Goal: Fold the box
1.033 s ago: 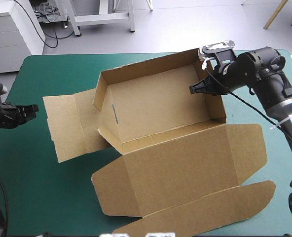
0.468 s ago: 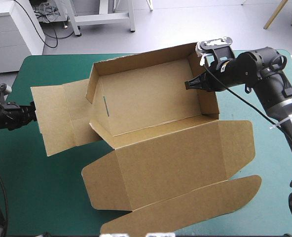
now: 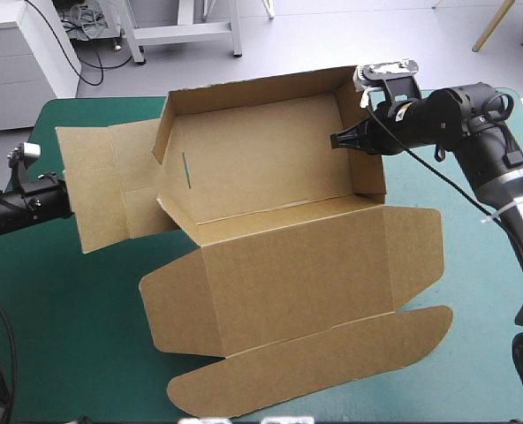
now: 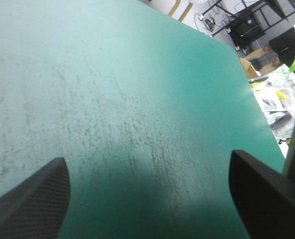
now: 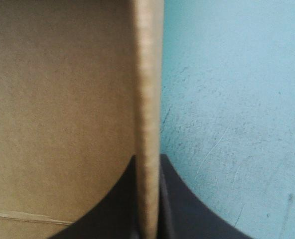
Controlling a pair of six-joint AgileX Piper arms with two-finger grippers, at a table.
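Pinching the right end wall of the brown box, your right gripper has its black fingers all but pressed together on the board. The brown box is held up mid-table above the teal-green cover, tray walls raised, lid flat toward the near edge. Your left gripper hovers at the left edge, fingers spread over bare cover, just under the flat left flap.

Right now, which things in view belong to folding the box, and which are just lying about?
Job in hand: the box, walls partly raised; right gripper, shut on its end wall; left gripper, open over the teal-green cover.
Lying about: nothing loose that I can see on that cover.
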